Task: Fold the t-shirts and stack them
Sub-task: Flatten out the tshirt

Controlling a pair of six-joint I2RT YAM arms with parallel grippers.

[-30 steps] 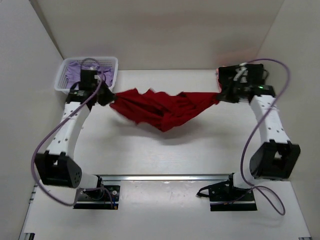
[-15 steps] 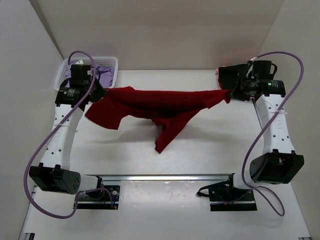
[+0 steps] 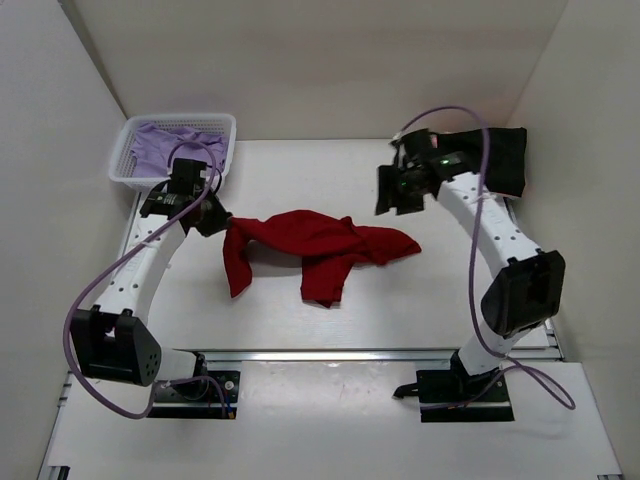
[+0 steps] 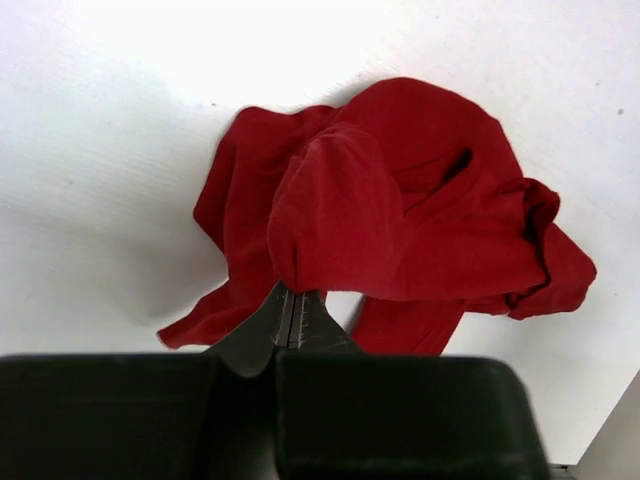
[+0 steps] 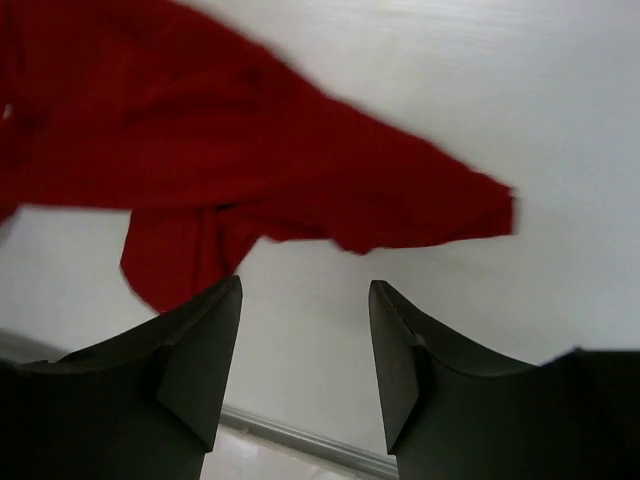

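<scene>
A deep red t-shirt [image 3: 315,243] lies crumpled on the white table. My left gripper [image 3: 219,222] is shut on its left edge; the left wrist view shows the cloth [image 4: 400,210] bunched right at the closed fingertips [image 4: 290,300]. My right gripper [image 3: 388,203] is open and empty, above the table just up and slightly left of the shirt's right end [image 5: 300,170]. A lavender t-shirt [image 3: 170,143] lies in the white basket [image 3: 128,172] at the back left. A black t-shirt [image 3: 500,155] lies at the back right.
White walls close in the table at the back and both sides. A metal rail [image 3: 330,354] runs along the near edge in front of the arm bases.
My right gripper has let go of the red shirt and moved left. The shirt, stretched between both grippers before, has dropped crumpled onto the table. My left gripper moved right and nearer.
</scene>
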